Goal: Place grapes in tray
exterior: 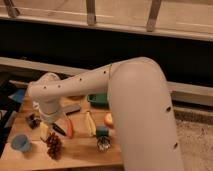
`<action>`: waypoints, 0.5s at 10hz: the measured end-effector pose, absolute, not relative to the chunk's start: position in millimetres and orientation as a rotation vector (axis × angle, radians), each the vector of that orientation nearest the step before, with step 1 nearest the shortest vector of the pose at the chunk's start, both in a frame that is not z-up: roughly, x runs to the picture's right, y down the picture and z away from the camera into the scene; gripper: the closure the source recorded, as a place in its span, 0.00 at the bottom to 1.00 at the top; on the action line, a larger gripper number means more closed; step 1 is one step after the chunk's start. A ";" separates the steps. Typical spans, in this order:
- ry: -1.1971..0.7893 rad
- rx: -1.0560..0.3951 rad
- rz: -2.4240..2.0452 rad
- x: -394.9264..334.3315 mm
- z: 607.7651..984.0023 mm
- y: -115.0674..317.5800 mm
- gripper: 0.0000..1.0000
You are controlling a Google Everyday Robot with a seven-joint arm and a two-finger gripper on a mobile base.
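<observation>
Zero steps done: grapes [54,145] lie on table [82,152] just below gripper [55,127], jaws apart, holding nothing. Tray [97,99] behind gripper, off to picture right. Left: descend, grasp, carry, release.

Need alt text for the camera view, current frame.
A white robot arm reaches across a wooden table, its gripper hovering with fingers open just above the dark grapes. The green tray sits behind, partly hidden by the arm; a blue cup stands beside the grapes.
</observation>
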State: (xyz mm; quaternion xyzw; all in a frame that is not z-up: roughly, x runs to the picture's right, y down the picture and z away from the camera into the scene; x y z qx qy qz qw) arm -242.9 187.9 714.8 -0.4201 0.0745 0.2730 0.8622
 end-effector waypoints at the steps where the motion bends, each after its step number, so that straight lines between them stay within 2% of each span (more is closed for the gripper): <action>1: 0.170 -0.899 0.560 -246.0 719.4 198.9 0.20; 5: 0.201 -0.960 0.558 -245.2 725.5 227.3 0.20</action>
